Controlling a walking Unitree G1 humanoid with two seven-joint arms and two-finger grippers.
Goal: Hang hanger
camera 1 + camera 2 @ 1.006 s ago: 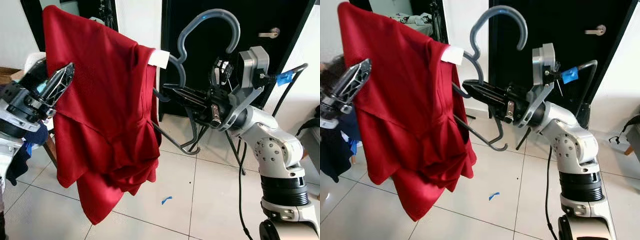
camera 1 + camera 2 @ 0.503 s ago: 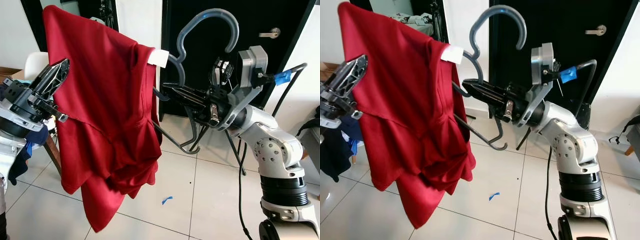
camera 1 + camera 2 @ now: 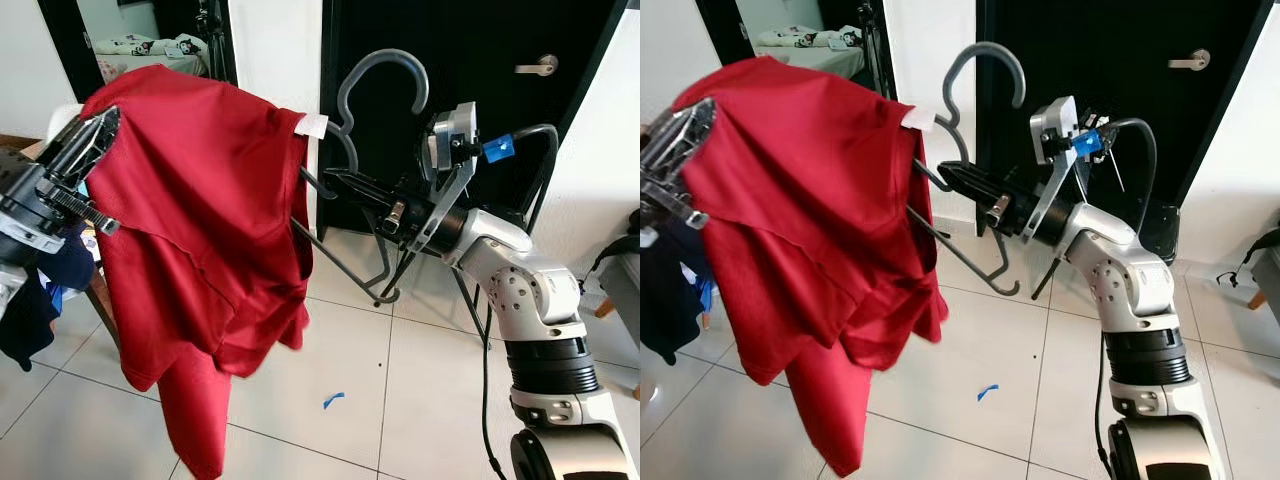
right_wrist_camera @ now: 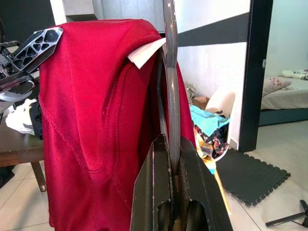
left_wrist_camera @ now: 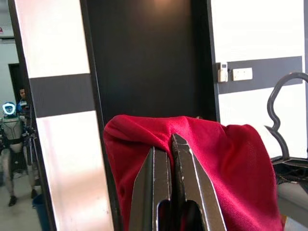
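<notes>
Hanger (image 3: 352,130) and red shirt (image 3: 200,250) are held aloft between two clamped grips, right hand (image 3: 325,185) pinching one grey hanger arm, left hand (image 5: 169,149) nipping the shoulder, probably to keep the cloth spread for hanging.

A home: tiled floor (image 3: 400,380), black door (image 3: 470,60), and a bed (image 4: 284,91) in the next room.

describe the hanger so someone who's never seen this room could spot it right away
Start at the black door. Before it, the right gripper is shut on the grey hanger. Its curved hook rises above the red shirt, beside a white tag.
</notes>
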